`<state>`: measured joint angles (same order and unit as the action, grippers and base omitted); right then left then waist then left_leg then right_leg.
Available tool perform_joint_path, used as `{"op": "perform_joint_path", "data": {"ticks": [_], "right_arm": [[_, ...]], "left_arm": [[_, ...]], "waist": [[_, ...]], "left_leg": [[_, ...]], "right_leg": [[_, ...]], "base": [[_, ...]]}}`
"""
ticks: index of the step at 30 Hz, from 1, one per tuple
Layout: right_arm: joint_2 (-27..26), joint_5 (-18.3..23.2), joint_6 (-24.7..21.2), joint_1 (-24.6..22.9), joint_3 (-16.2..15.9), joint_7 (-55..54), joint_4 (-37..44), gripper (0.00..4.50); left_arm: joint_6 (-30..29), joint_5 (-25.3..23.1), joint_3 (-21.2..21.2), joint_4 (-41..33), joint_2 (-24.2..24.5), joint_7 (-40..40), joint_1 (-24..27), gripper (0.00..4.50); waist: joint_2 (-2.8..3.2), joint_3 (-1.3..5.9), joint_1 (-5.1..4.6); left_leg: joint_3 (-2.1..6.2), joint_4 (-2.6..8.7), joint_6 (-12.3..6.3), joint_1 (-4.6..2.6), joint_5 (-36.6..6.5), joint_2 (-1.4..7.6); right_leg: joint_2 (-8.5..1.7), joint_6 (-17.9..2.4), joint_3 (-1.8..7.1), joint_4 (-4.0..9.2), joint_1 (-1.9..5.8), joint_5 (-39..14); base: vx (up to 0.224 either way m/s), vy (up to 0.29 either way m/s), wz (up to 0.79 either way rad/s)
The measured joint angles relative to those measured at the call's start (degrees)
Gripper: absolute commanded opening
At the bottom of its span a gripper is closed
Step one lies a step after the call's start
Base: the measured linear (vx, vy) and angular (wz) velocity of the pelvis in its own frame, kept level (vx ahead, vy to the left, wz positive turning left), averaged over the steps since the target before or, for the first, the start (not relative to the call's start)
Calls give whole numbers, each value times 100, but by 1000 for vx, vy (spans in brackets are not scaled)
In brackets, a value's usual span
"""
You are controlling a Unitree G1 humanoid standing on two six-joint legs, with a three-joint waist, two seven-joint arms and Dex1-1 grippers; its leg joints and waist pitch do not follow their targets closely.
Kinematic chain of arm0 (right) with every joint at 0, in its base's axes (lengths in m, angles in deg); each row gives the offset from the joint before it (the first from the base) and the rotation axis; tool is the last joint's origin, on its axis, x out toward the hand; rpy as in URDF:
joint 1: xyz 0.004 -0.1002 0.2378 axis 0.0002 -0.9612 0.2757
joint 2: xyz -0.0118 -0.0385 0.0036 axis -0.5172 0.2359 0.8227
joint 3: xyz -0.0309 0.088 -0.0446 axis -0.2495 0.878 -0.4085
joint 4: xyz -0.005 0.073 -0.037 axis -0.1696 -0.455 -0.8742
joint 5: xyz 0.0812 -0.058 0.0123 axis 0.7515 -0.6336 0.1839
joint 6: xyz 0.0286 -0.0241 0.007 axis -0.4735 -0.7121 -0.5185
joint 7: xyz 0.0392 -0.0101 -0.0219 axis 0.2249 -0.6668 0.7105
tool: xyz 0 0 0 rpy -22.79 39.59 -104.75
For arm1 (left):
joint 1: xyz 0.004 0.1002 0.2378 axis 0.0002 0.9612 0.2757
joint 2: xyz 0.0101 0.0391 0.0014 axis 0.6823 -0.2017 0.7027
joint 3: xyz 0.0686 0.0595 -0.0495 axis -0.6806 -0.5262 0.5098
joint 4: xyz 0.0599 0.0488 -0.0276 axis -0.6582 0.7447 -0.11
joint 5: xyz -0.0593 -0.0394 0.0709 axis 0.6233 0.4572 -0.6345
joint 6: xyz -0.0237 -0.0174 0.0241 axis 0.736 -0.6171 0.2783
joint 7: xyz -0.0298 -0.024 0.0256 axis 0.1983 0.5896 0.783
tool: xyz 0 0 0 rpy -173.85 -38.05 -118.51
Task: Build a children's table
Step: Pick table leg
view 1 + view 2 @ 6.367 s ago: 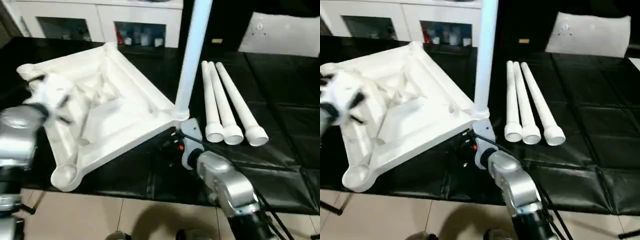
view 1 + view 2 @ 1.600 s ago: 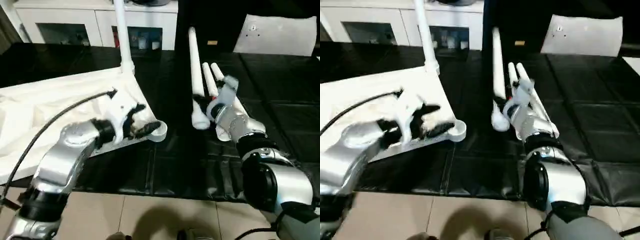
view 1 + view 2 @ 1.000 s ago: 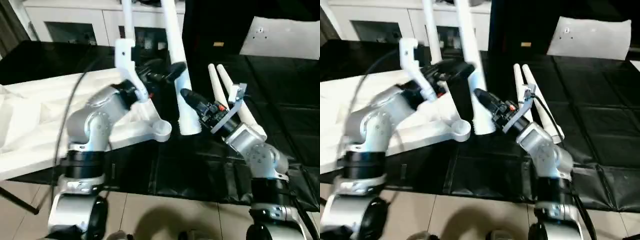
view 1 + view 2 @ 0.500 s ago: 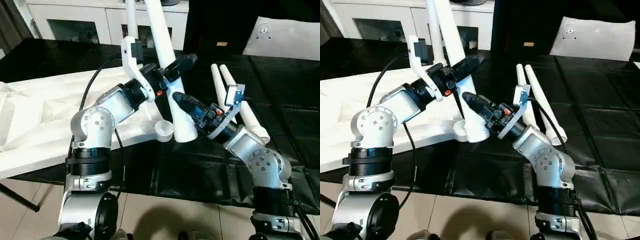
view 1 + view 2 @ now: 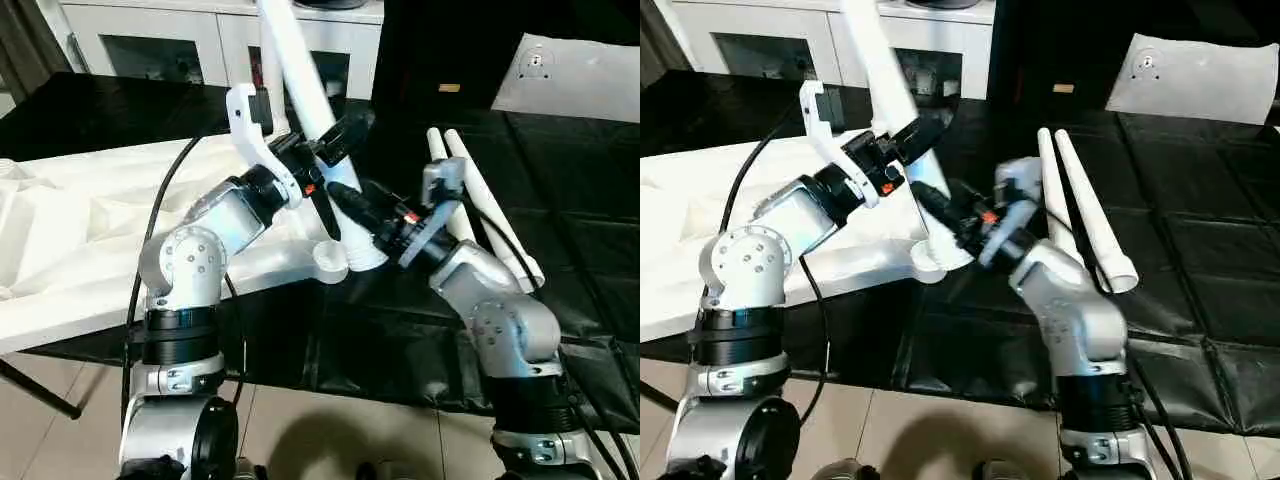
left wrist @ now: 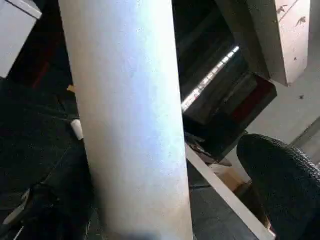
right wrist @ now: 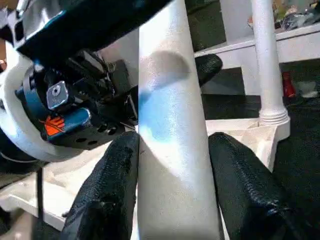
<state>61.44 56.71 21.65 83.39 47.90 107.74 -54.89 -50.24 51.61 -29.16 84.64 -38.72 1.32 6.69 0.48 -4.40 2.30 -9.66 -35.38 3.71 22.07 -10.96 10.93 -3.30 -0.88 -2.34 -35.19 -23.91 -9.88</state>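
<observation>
The white table top [image 5: 90, 230] lies upside down at the left, and one leg [image 5: 266, 85] stands upright in its far corner. My right gripper [image 5: 352, 212] is shut on a second white leg [image 5: 318, 120] near its thick end, with black fingers [image 7: 107, 200] on both sides of it. This leg leans back to the left. Its lower end [image 5: 362, 256] sits just right of the near corner socket [image 5: 329, 263]. My left gripper [image 5: 335, 170] stands open around the same leg higher up, one finger [image 6: 285, 185] apart from it.
Two loose white legs [image 5: 480, 210] lie side by side on the black table [image 5: 560, 260] to the right of my right arm. White cabinets [image 5: 170, 40] stand behind the table. Tiled floor [image 5: 60, 450] shows along the near edge.
My right gripper has carried the leg's thick end back and to the left, close to the near corner socket. The left gripper stays open around the leg's shaft.
</observation>
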Motion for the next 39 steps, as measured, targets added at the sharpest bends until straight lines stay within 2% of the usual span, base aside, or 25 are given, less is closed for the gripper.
{"op": "perform_joint_path", "data": {"ticks": [4,6,8,11,13,17,20,22,25,27,31,33,39], "right_arm": [[31,-301,256,-13,-196,-115,44,181],[17,-378,300,-27,-258,-167,119,181],[-14,-389,384,-58,-294,-174,208,181],[-42,-379,466,-187,-295,-166,277,181],[-82,-371,511,-271,-321,-135,315,181],[-71,-365,696,-385,-328,-86,332,181],[-23,-368,885,-577,-447,50,335,181],[-17,-388,915,-641,-478,73,335,181],[-9,-420,930,-663,-516,99,332,181],[20,-450,985,-663,-520,110,332,181],[60,-500,1119,-665,-521,151,329,181],[70,-512,1166,-665,-523,150,327,181],[80,-538,1224,-665,-522,148,311,181]], "left_arm": [[-23,242,246,-18,-213,-262,2,407],[43,259,215,-20,-154,-168,29,407],[401,-11,-139,-122,187,330,222,407],[826,-374,-546,-188,522,917,444,370],[899,-436,-584,-188,632,1125,510,369],[1033,-465,-719,-198,904,1626,653,333],[1266,-492,-895,-197,1201,2097,824,318],[1344,-500,-941,-196,1203,2257,847,291],[1396,-498,-966,-198,1204,2425,841,279],[1336,-481,-1000,-198,1163,2435,840,242],[1294,-441,-921,-181,1110,2298,827,233],[1270,-330,-841,-121,1054,2243,815,207],[1198,-232,-753,-67,1024,2196,805,193]], "waist": [[0,0,0],[0,0,-3],[0,0,-29],[1,0,-30],[1,0,-27],[2,1,-25],[5,3,-32],[5,3,-27],[5,3,-32],[6,4,-31],[10,6,-36],[19,12,-35],[25,15,-35]], "left_leg": [[-1,0,0,0,0,0],[0,0,0,-1,0,0],[5,0,0,-2,0,4],[8,1,0,-2,0,5],[7,1,0,-1,0,4],[6,1,0,-6,1,4],[7,1,0,-8,1,5],[7,1,1,-6,2,5],[5,1,1,-14,2,5],[6,1,2,-16,2,5],[6,1,2,-18,2,6],[5,1,2,-17,2,6],[6,1,2,-16,2,6]], "right_leg": [[0,0,0,0,0,0],[0,0,-1,-2,0,0],[2,1,-1,-1,-1,0],[2,1,-2,-1,0,0],[0,1,0,-1,-1,1],[-2,0,-1,-2,5,2],[-1,0,-1,-5,4,2],[-2,-1,-1,-5,4,3],[-3,-2,1,-5,11,4],[-3,-2,1,-6,14,4],[-3,-2,0,-8,13,5],[-3,-2,0,-8,14,5],[-2,-2,0,-7,13,5]], "base": [[0,0,0],[0,0,0],[0,0,0],[0,0,0],[0,0,0],[0,0,0],[0,0,0],[0,0,0],[0,0,0],[0,0,0],[0,0,0],[0,0,0],[0,0,0]]}}
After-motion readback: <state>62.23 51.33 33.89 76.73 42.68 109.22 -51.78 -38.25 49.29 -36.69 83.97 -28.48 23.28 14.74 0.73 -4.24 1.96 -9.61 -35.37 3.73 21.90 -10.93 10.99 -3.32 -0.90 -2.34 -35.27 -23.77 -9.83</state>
